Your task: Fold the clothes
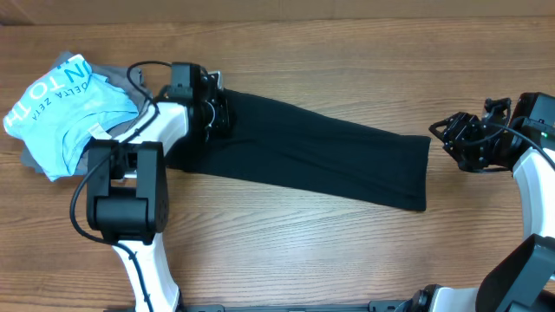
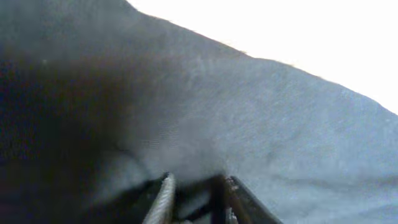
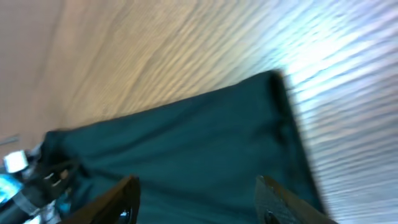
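Black T-shirt (image 1: 321,152): I see it folded into a long narrow band, lying flat on the wooden table (image 1: 303,251). It runs on a slant from upper left down to the right, across the middle of the overhead view.
Band ends: the left end sits under my left arm's wrist. The right end is a straight edge that stops just short of my right arm.
Left gripper (image 1: 215,113): it is down on the left end of the band, touching the black cloth.
Left gripper, wrist view (image 2: 196,196): the fingers (image 2: 165,199) stand a little apart at the bottom of the picture, with cloth filling nearly everything in front of the lens. I cannot tell whether a fold is caught between them or they are merely resting on it.
Right gripper (image 1: 440,136): it is over bare wood just beside the right end of the band, and I see no contact with the cloth.
Right gripper, wrist view (image 3: 199,202): the fingers (image 3: 124,199) are spread wide and I have nothing in them. The shirt (image 3: 186,143) lies flat beyond them, its corner sharp against the wood grain.
Light blue shirt (image 1: 61,108): it is crumpled at the far left with white lettering showing, just beside the left end of the band.
Grey garments (image 1: 29,159): they lie under the blue shirt, with their edges poking out around it.
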